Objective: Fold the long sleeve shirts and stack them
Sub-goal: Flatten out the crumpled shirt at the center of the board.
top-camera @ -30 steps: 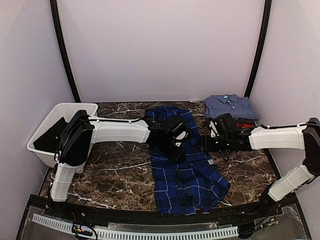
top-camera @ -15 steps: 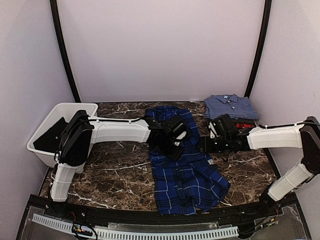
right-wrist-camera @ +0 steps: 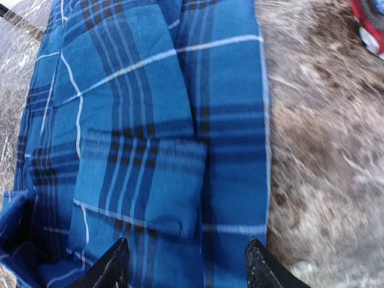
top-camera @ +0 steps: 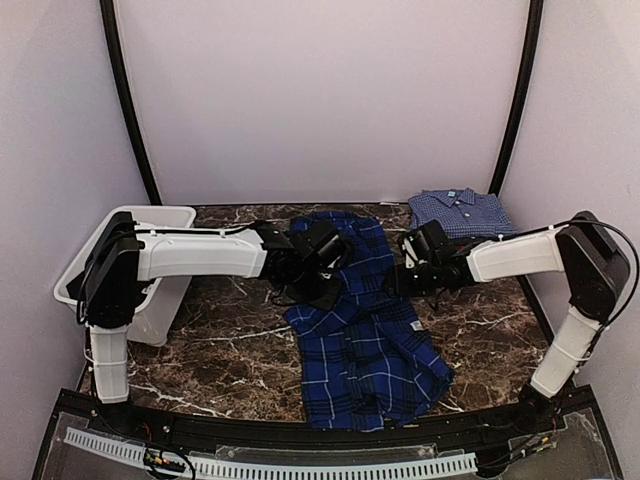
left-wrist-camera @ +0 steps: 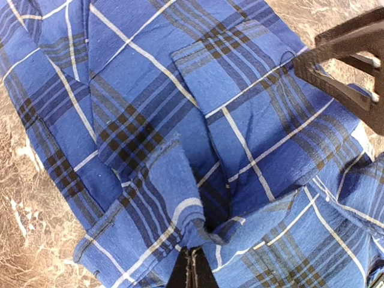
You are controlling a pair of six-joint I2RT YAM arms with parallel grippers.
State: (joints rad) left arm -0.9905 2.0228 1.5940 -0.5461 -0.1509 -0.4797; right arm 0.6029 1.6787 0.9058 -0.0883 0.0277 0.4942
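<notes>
The fingers (left-wrist-camera: 185, 277) of your left gripper (left-wrist-camera: 192, 253) are pinched tight on a fold of the deep-blue plaid shirt (top-camera: 365, 340). Your right gripper (right-wrist-camera: 187, 264) hovers over the same shirt, fingers spread, nothing between them. The plaid lies rumpled mid-table, so I'd judge its folding barely begun. The lighter blue check shirt (top-camera: 462, 212) sits folded at the back right. Of the red shirt (right-wrist-camera: 373, 18) you see only an edge. Underneath is a dark marble table (top-camera: 220, 350), with a white bin (top-camera: 150, 215) at left and pale walls (top-camera: 320, 100) around.

Marble table (top-camera: 220, 340) carries plaid shirt (top-camera: 370, 350) (rumpled), white bin (top-camera: 168, 210).
</notes>
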